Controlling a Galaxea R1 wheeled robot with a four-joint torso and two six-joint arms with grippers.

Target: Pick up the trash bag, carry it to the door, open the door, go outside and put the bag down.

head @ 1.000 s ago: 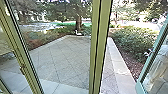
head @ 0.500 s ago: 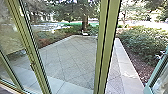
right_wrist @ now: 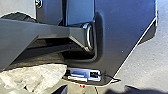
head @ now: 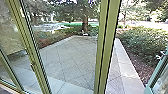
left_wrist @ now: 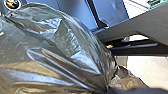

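The left hand (left_wrist: 109, 89) pinches the shiny trash bag (left_wrist: 70, 47) where it bunches up, I can't tell if the right hand (right_wrist: 96, 90) is spread, and grey paving (head: 67, 60) lies past a green post (head: 108, 47)

Both wrists are turned toward the robot's own body: each wrist view takes in its dark plate (right_wrist: 125, 37) and grey jointed bar (right_wrist: 55, 30). On the right, with the bar running to nine o'clock from its round joint (right_wrist: 88, 37), the pale socket panel (right_wrist: 80, 74) lies at six.
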